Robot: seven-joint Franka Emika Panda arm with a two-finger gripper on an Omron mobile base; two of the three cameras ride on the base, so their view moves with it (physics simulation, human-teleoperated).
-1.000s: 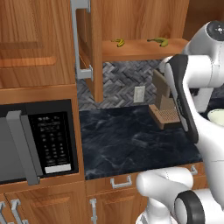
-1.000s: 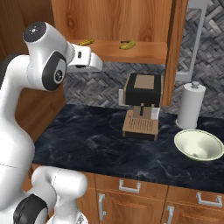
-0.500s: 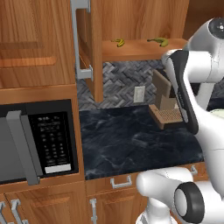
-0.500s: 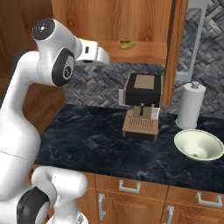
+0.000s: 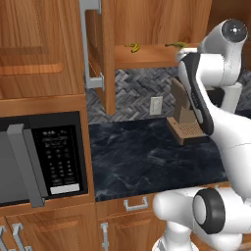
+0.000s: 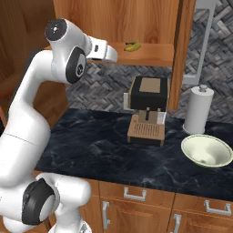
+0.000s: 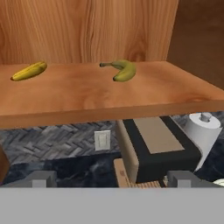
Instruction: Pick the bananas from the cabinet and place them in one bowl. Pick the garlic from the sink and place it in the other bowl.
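Observation:
Two yellow bananas lie on the shelf of the open wooden cabinet. One banana is at the left and the other banana near the middle. My gripper is open and empty, level with the shelf's front edge and short of the fruit. From the right base view my hand is at the shelf's left end, with one banana to its right. The left base view shows both bananas on the shelf. A cream bowl sits on the counter at the right. The garlic and the sink are out of view.
A coffee machine stands on the dark counter under the shelf, with a paper towel roll beside it. The open cabinet door hangs left of the shelf. A black microwave is at the lower left.
My arm has lifted and the hand has moved up and toward the cabinet shelf. The gripper has stayed open; the bananas have not moved.

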